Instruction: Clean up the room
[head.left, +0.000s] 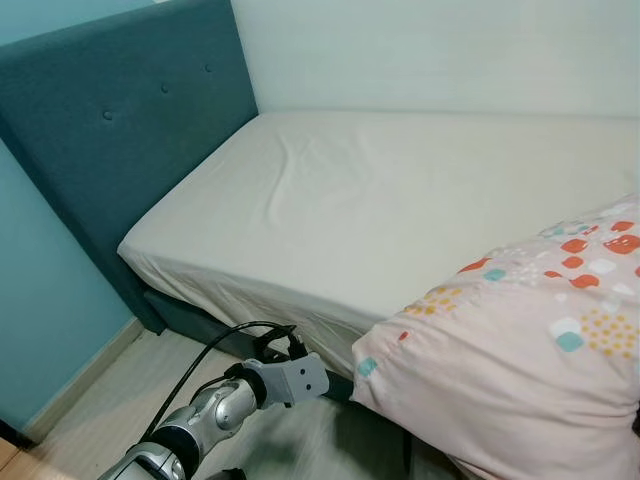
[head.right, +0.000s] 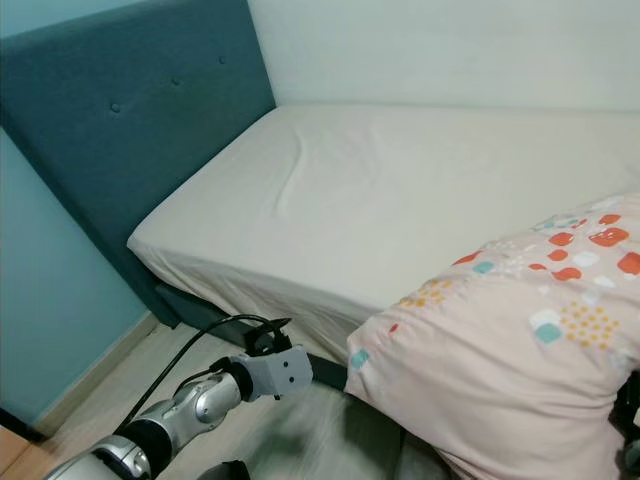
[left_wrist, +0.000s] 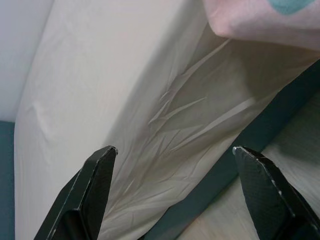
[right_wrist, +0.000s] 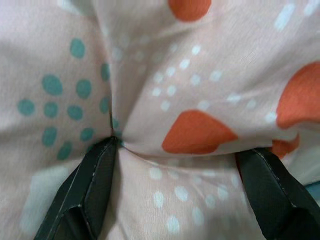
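A pink quilt (head.left: 520, 370) with orange, teal and white spots lies at the right of the bed and overhangs its near edge. In the right wrist view my right gripper (right_wrist: 175, 147) is open, its fingers (right_wrist: 100, 175) pressed into the quilt fabric (right_wrist: 195, 75), which bulges between them. My left arm (head.left: 225, 400) reaches low toward the bed's side. In the left wrist view my left gripper (left_wrist: 172, 149) is open with nothing between its fingers, facing the mattress side (left_wrist: 165, 125) just under the quilt's corner (left_wrist: 260, 20).
The bed has a cream fitted sheet (head.left: 400, 190), a teal padded headboard (head.left: 110, 130) on the left and a dark base (head.left: 200, 325). Pale wood floor (head.left: 110, 400) runs between the bed and a teal wall (head.left: 40, 300).
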